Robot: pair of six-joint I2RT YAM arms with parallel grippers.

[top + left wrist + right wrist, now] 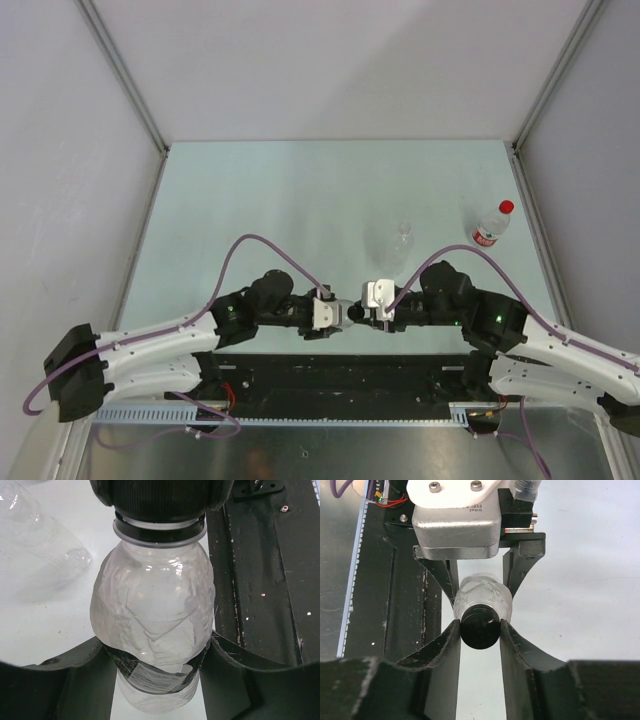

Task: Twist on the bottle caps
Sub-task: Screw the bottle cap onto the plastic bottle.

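You had the clear bottle (152,615), seemingly light and easily crumpled, at the table's (300,200) six o'clock, your left gripper (155,652) clamped on its soft belly and your right gripper (480,630) pinching the stiffer, ribbed black cap (480,628) at its three o'clock end.

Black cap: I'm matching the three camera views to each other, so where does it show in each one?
Top external: low centre, where the left gripper and right gripper meet.
Left wrist: black cap at top centre, on the clear bottle.
Right wrist: centre, between the right gripper's fingers.
Shared landmark: the clear bottle, held by the left gripper.
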